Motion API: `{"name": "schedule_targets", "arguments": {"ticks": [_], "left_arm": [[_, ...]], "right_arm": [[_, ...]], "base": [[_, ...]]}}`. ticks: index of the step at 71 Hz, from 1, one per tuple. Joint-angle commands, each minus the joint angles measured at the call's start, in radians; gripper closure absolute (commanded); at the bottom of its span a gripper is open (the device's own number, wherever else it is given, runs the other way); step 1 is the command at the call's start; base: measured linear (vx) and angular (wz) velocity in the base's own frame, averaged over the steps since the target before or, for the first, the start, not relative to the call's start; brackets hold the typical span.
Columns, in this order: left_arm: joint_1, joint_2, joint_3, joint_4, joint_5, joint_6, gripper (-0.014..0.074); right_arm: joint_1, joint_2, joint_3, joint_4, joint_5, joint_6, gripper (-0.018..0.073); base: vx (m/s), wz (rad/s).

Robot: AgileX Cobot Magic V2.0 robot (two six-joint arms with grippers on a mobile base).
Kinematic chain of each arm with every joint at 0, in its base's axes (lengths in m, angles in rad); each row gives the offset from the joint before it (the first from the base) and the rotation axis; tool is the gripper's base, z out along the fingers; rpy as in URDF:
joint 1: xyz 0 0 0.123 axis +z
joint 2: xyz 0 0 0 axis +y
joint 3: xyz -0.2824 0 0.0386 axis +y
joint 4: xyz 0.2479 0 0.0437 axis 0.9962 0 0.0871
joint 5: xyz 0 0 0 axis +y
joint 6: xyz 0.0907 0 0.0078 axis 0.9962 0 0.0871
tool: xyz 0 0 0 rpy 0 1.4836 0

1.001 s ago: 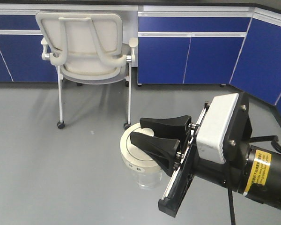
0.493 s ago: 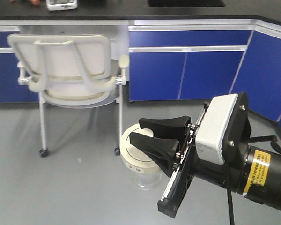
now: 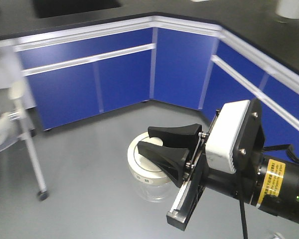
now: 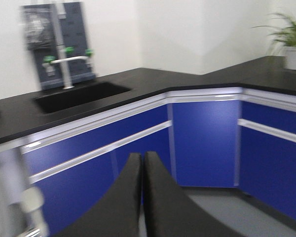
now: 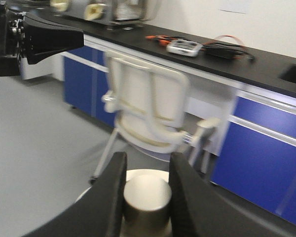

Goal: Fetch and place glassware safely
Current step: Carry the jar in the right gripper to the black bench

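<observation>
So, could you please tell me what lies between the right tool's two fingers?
The cream knob on the lid of the glass jar, close against both fingers, shown in the right wrist view.

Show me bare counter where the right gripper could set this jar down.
Best free patch: the black countertop at the corner, between the sink and the potted plant. Crowded: the stretch behind the chair, which carries a remote-like device and cables. The right gripper holds the jar by its knob.
</observation>
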Motion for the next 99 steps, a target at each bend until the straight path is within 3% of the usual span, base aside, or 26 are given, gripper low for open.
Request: {"name": "schedule_targets", "arguments": {"ticks": [1, 99], "left_arm": [[-0.007, 0.001, -0.027, -0.008, -0.068, -0.009, 0.0603], [-0.007, 0.001, -0.027, -0.008, -0.068, -0.009, 0.0603]], "right_arm": [[0.000, -0.020, -0.032, 0.033, -0.066, -0.005, 0.0559], [0.000, -0.020, -0.032, 0.033, -0.069, -0.005, 0.0559]], "base": [[0.14, -0.89], [0.19, -0.77]]}}
